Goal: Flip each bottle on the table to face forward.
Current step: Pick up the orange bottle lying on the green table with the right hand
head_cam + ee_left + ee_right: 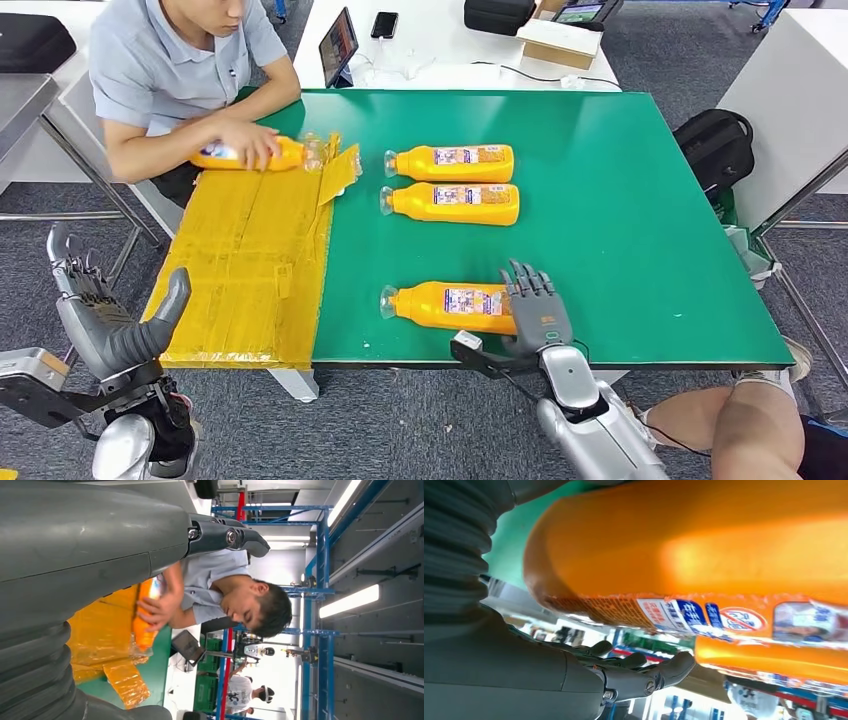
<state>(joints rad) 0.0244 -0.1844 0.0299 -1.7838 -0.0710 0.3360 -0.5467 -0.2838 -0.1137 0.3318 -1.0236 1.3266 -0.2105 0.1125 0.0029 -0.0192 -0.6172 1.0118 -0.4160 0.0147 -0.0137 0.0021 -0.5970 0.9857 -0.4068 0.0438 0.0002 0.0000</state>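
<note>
Green surface (620, 200) carries four orange bottles: one at ten o'clock under a person's hand (243, 142), two side by side at center (455, 181), one near the front edge (448, 304). Left hand (105, 320) hangs open, off the surface at eight o'clock. Right hand (535, 308), fingers spread, rests against the front bottle's base.

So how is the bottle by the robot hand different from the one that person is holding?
The near bottle lies on the bare green table with the right robot hand at its base; the far bottle lies on the yellow taped sheet under a person's hand. Both are orange, lying on their sides.
</note>
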